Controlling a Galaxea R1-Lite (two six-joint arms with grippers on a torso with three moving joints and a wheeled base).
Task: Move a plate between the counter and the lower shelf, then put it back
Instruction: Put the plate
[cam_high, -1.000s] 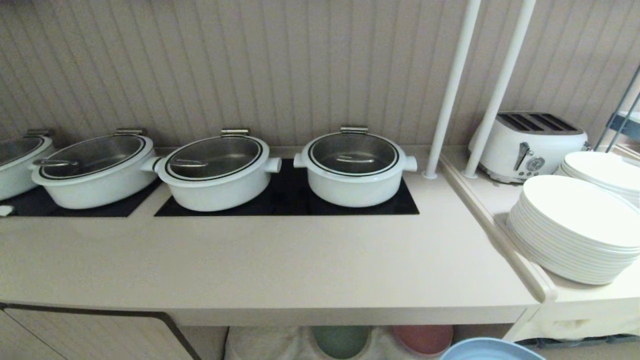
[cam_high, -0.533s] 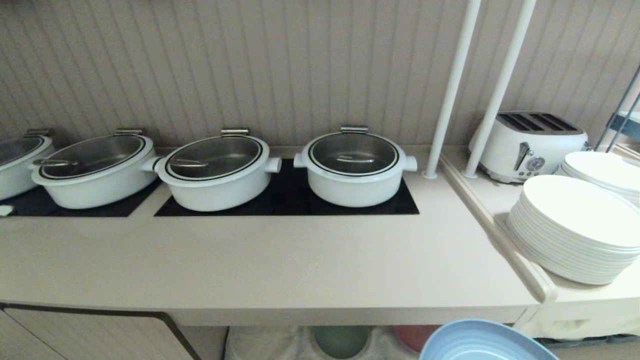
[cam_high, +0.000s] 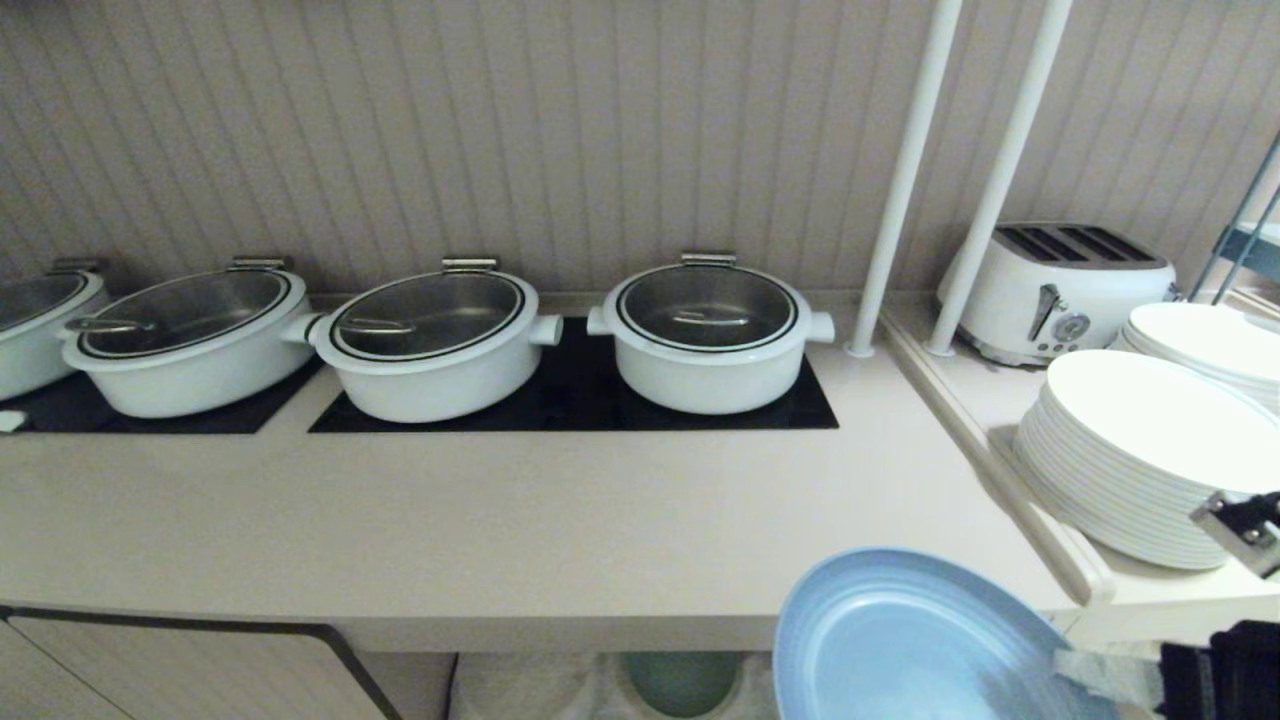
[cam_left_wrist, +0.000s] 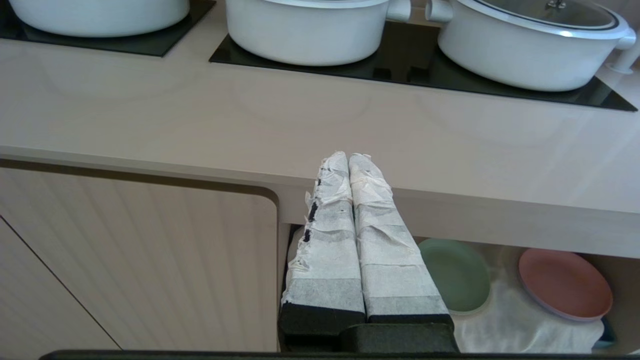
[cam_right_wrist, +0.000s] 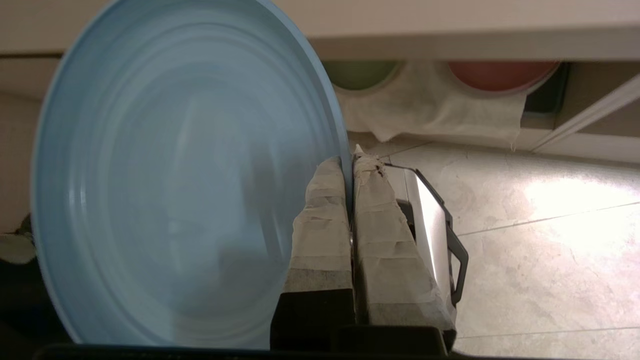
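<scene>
Beige counter (cam_high: 500, 530) holds pots (cam_high: 708, 335) | right tool (cam_right_wrist: 351, 165) clamps plate (cam_high: 900, 640) rim | left tool (cam_left_wrist: 348, 162) clenched

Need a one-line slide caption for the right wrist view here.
Right gripper pinches the rim of the light-blue plate, held clear of the lower shelf.

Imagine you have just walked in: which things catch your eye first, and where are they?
First, the blue plate, pinched at its rim by the right tool just in front of the counter. Next, the white pots lined up on the black hob at the back. Then the stack of white plates on the right-hand ledge.
</scene>
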